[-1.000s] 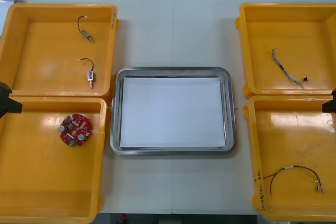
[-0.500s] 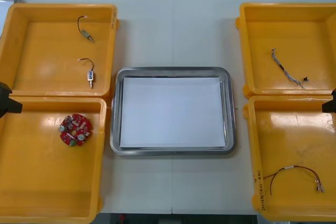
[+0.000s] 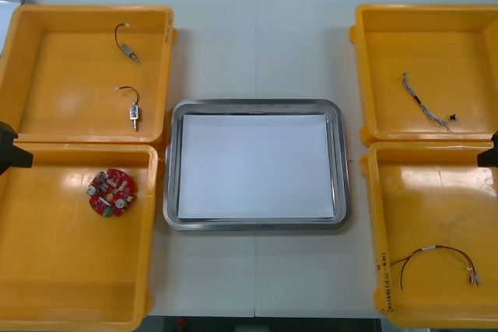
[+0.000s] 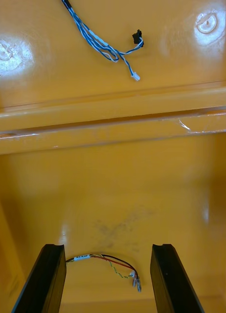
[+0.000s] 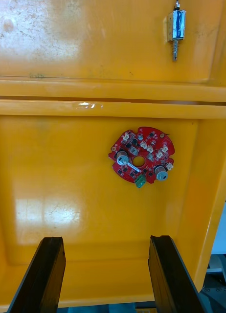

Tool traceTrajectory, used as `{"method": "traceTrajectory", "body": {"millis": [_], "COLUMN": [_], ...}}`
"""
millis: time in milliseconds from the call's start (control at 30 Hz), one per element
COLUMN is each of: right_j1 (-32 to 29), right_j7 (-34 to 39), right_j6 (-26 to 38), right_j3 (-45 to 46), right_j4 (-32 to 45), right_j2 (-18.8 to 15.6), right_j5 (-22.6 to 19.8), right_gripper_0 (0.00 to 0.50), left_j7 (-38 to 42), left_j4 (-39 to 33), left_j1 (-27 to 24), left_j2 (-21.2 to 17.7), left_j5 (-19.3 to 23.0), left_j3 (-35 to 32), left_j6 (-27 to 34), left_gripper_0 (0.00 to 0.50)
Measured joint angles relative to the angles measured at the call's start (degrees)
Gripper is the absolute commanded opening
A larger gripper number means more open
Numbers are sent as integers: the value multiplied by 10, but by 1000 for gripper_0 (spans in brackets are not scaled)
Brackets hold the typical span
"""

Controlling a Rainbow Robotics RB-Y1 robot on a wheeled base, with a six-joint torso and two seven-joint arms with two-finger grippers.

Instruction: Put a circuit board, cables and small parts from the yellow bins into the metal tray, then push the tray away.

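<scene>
Over the lower-left yellow plastic bin (image 3: 47, 270), the left gripper (image 5: 107, 239) is held wide open and empty, short of the round red circuit board (image 5: 141, 157). At lower right, the right gripper (image 4: 107, 247) is likewise spread, empty, above the red-and-yellow cable (image 4: 113, 259). The white-lined metal tray (image 3: 255, 103) is set at centre.

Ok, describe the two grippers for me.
The left gripper, by the board, and the right gripper, over the red and yellow cable, look alike: two plain black fingers each, flat and slab-like with squared tips, matte, no markings visible.
</scene>
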State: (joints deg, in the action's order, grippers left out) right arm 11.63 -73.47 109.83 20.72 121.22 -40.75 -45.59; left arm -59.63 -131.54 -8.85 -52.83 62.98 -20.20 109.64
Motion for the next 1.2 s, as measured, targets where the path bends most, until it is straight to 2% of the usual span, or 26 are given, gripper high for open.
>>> {"method": "traceTrajectory", "body": {"millis": [533,733,867,1067,1200], "right_j1": [-1,-5,-22,-49,-57], "right_j7": [0,0,0,6,21], "right_j6": [0,0,0,0,0], "right_j3": [16,27,31,33,34], "right_j4": [0,0,3,11,17], "right_j2": [2,14,21,28,47], "right_j5": [0,0,0,0,0], "right_gripper_0": [500,500,500,500,500], "left_j7": [-6,-82,-150,-154,-154], "left_j4": [12,37,40,40,41], "left_j1": [18,36,50,73,93], "left_j2": [0,0,0,0,0], "left_j5": [0,0,-1,-13,-28], "left_j3": [3,3,10,40,58], "left_j6": [0,-8,-58,-145,-201], "left_gripper_0": [500,500,500,500,500]}}
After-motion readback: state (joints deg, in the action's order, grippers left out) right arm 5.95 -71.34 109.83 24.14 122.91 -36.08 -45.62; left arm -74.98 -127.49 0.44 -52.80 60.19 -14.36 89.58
